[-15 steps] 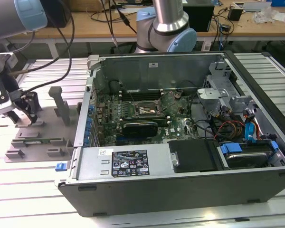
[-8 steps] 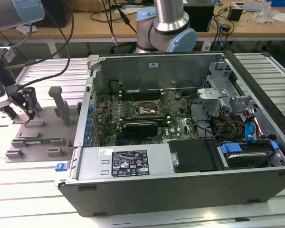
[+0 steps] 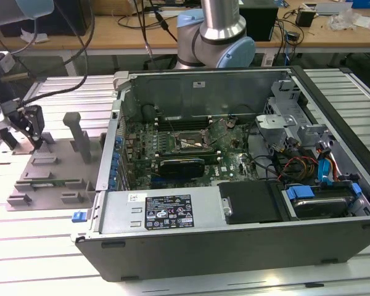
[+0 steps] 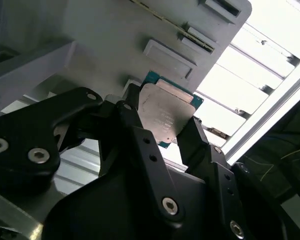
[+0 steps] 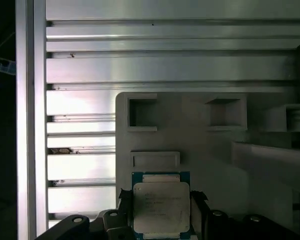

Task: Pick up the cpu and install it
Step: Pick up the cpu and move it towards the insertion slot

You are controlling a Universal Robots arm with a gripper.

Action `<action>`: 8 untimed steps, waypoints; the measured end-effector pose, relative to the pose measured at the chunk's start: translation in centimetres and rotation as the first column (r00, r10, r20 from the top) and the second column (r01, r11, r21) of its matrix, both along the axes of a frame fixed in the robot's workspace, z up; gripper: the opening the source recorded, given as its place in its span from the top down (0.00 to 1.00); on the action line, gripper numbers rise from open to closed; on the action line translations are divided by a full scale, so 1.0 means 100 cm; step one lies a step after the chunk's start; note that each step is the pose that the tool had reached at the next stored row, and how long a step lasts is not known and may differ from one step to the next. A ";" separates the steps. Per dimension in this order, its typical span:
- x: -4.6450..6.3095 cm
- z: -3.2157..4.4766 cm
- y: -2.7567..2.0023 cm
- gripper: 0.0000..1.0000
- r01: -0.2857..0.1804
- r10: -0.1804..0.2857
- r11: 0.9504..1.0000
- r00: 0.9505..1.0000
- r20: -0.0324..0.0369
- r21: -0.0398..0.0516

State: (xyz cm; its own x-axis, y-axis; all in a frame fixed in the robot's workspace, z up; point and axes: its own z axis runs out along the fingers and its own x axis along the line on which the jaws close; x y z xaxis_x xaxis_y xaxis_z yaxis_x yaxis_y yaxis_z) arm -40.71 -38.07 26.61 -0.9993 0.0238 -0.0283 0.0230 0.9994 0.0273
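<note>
The cpu, a small flat square chip with a dull silver metal lid on a green-edged board, sits between the two black fingers of the gripper. The jaws are clamped against two opposite edges of the chip, as both wrist views show. In the second wrist view the cpu appears lid-up between the finger on one side and its partner on the other. It is over the grey plastic fixture tray, just beside a low raised rectangular block of that tray. It is held clear of the tray.

In the exterior view the gripper hangs over the tray, which lies on the ribbed aluminium bench near the bench edge on the exterior view's left. Just beside the tray, filling the bench's middle and the exterior view's right, lies an open grey computer case. Inside it, the black square motherboard socket with its metal frame is well apart from the gripper.
</note>
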 end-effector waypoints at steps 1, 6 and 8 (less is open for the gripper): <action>0.000 0.0045 0.0000 0.45 0.000 0.000 1.000 1.000 0.000 0.000; 0.000 0.0222 0.0004 0.45 0.000 0.000 1.000 1.000 0.000 0.000; 0.000 0.0266 0.0005 0.45 0.000 0.000 1.000 1.000 0.000 0.000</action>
State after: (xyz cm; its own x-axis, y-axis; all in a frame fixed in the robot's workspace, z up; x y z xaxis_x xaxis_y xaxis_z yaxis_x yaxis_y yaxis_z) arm -40.71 -38.02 29.27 -0.9993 0.0238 -0.0283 0.0230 0.9994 0.0273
